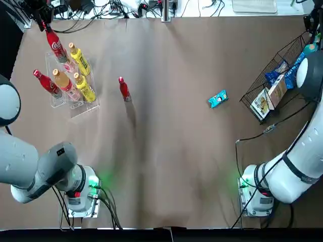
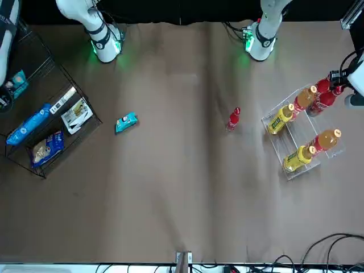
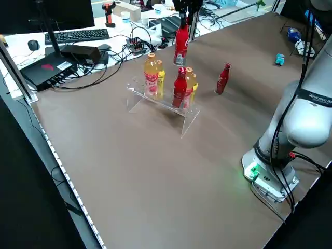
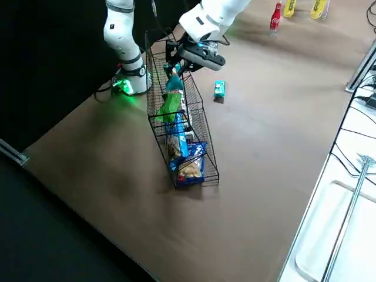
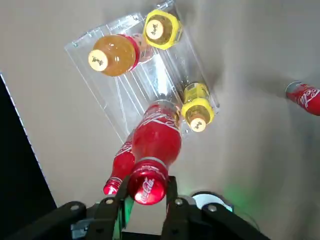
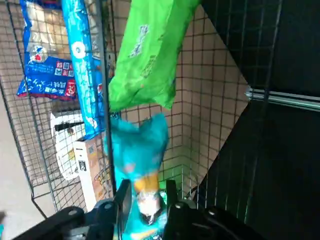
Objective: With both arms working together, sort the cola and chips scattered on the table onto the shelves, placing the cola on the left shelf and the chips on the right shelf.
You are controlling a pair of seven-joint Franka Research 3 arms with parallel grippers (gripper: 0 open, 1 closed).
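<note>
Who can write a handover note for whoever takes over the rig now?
Left gripper: holds a cola above the clear rack.
Right gripper: holds a teal packet at the black basket.
Done: one cola racked; green packet in basket.
Left: release both held items in place, then shelve the cola and teal packet on the table.

This looks like a robotics lab: out past the left gripper (image 3: 182, 15) I see a monitor (image 3: 44, 19), keyboard (image 3: 83, 35), cordless drill (image 3: 108, 14) and tangled cables (image 3: 116, 57) crowding a white bench (image 3: 54, 47).
</note>
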